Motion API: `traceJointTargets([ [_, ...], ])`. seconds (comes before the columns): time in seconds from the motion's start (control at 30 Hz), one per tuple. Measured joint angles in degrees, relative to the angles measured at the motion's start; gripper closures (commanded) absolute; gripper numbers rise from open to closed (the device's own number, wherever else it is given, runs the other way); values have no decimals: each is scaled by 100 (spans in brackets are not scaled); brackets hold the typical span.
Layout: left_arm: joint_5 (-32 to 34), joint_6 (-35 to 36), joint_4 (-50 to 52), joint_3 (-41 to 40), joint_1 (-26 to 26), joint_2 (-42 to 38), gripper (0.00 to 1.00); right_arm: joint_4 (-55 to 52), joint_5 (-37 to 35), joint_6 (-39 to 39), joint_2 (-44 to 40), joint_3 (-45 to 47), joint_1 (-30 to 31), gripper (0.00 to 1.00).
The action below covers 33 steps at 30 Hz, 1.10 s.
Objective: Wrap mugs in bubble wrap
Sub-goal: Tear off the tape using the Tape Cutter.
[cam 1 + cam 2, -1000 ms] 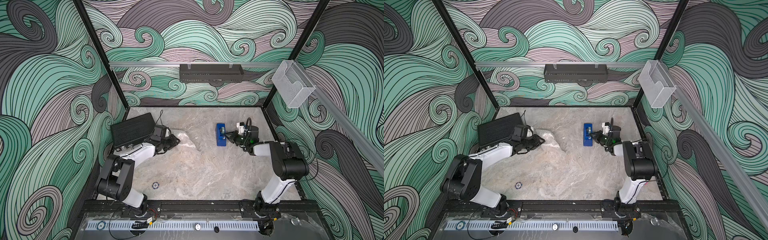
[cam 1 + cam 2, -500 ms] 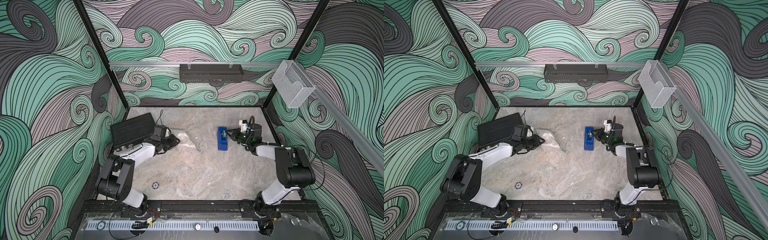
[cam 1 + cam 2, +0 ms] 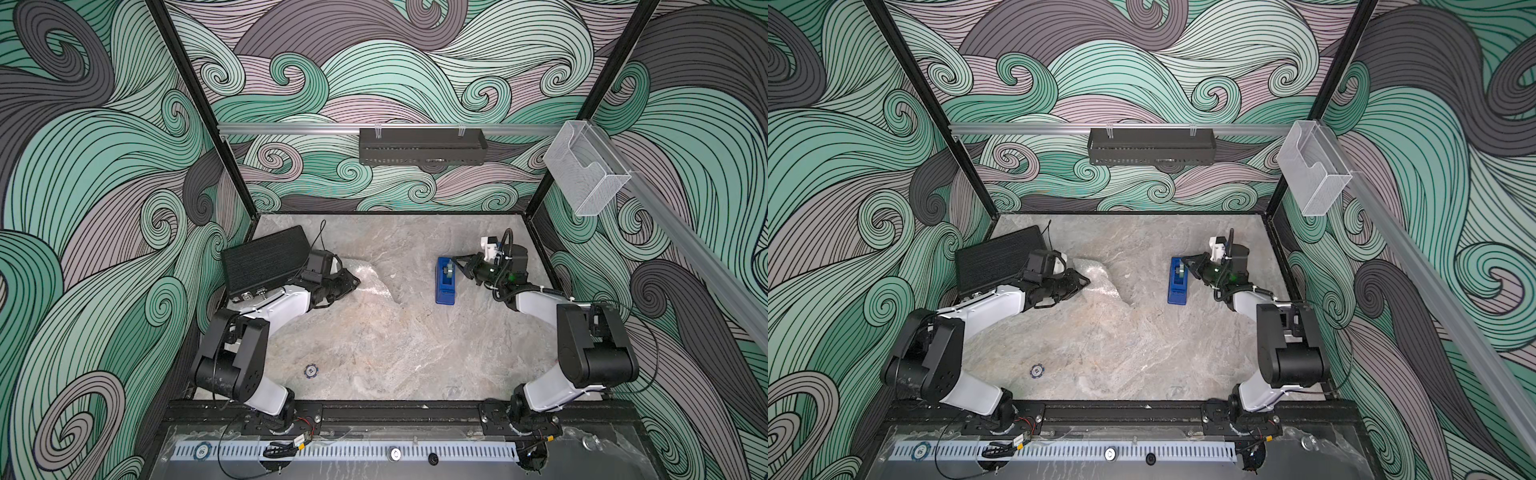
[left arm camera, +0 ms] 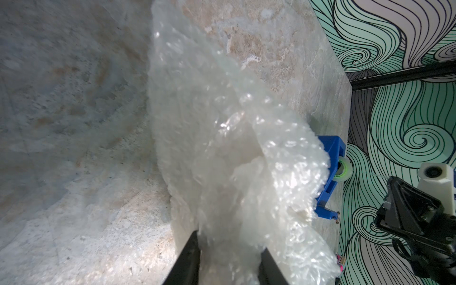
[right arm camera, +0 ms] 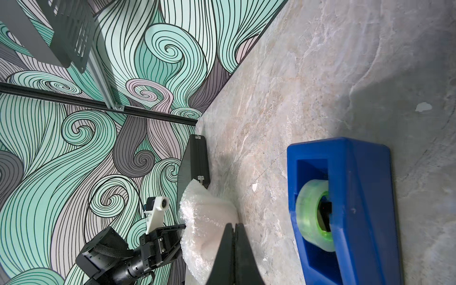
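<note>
The bubble wrap (image 3: 374, 279) lies bunched at the back left of the table, and it shows in both top views (image 3: 1100, 276). My left gripper (image 3: 352, 283) is part open around its crumpled end. In the left wrist view the whitish bundle (image 4: 237, 153) fills the gap between the two black fingers (image 4: 190, 256). No mug shows plainly in any view. It is hidden, if it is inside the wrap. My right gripper (image 3: 455, 262) is shut at the far end of the blue tape dispenser (image 3: 445, 280). Its fingertips (image 5: 229, 228) are pressed together, and a thin strip of clear tape runs from the roll to them.
A black case (image 3: 266, 259) lies against the left wall behind the left gripper. A poker chip (image 3: 311, 370) sits near the front left. A black shelf (image 3: 422, 145) hangs on the back wall. A clear bin (image 3: 582, 166) is mounted on the right rail.
The right arm's elbow has swung out to the right and forward. Its shut gripper has shifted slightly back along the dispenser. The left arm and the wrap have not moved.
</note>
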State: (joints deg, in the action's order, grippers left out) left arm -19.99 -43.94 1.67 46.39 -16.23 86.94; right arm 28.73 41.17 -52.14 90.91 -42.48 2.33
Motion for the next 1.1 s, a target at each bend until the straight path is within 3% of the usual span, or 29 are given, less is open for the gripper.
traceJointTargets([
  [0.2,0,0,0,0,0,0,67,-247,2,-181,-304,13,4,100],
  [0.47,-4,-2,-31,0,2,13,67,-695,-57,-240,-1508,358,160,100],
  [0.93,-17,-2,-50,0,4,24,68,-1473,-354,-302,-2640,1749,634,100],
  [1.1,-17,-4,-63,0,4,24,68,-1471,-501,-297,-2616,2135,706,100],
])
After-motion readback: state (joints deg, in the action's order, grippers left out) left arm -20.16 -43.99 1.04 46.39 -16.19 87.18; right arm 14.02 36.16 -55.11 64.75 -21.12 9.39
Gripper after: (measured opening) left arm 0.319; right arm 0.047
